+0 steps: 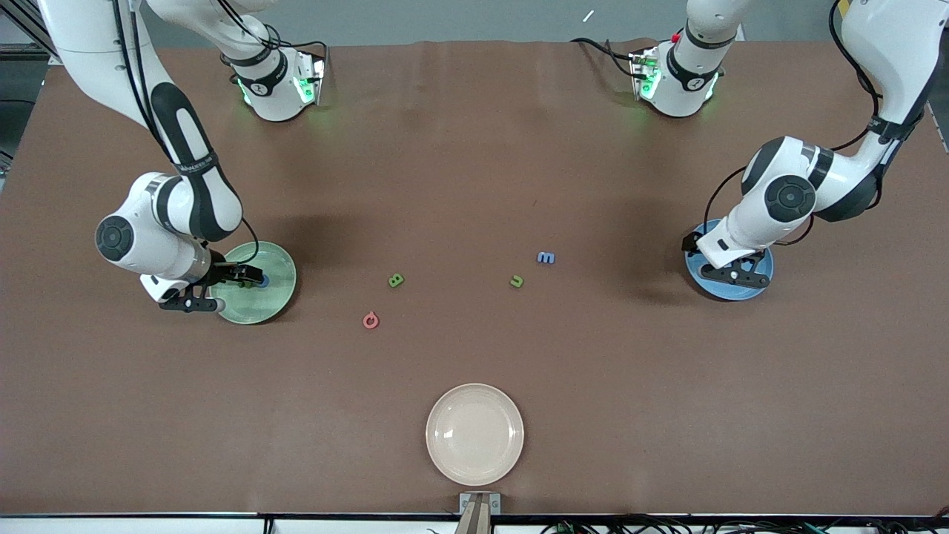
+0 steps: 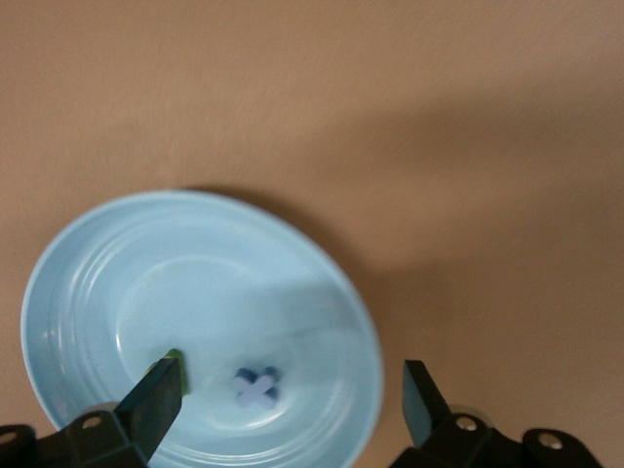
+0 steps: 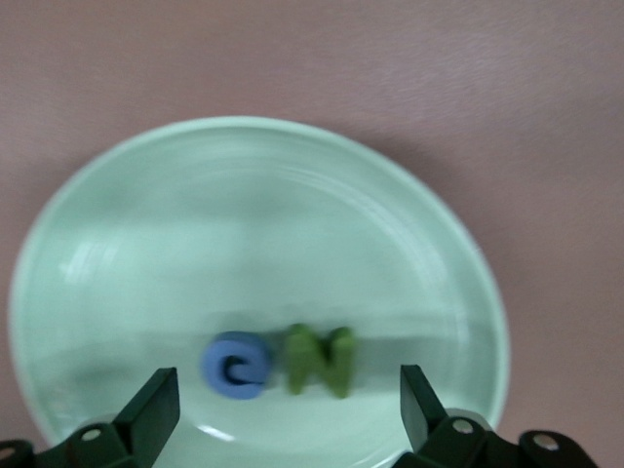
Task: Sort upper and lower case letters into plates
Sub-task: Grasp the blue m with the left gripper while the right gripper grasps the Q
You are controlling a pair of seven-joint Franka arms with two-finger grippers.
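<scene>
My left gripper [image 2: 288,405] hangs over the blue plate [image 1: 708,285] at the left arm's end of the table. Its jaws are spread wide and hold nothing. In the left wrist view, the blue x [image 2: 256,386] lies flat in the plate between the fingertips, touching neither. A green letter [image 2: 176,363] lies beside it, mostly hidden by one finger [image 2: 156,400]; its shape cannot be read.

My right gripper [image 3: 288,405] hangs over the mint plate [image 1: 278,297] at the right arm's end of the table. Its jaws are also released and empty. In the right wrist view, the blue G [image 3: 237,365] and the green N [image 3: 320,360] lie side by side in the plate, just beside each other, between the fingertips and clear of both.

Four letters lie on the brown table [image 1: 474,148] between the two plates:
- Green B [image 1: 396,280], toward the right arm's end.
- Pink-red round letter [image 1: 371,320], near the B and nearer to the front camera.
- Green u [image 1: 517,281], toward the left arm's end.
- Blue m [image 1: 546,257], near the u and farther from the front camera.

A cream plate [image 1: 474,434] sits at the table edge nearest the front camera, well apart from the letters.
</scene>
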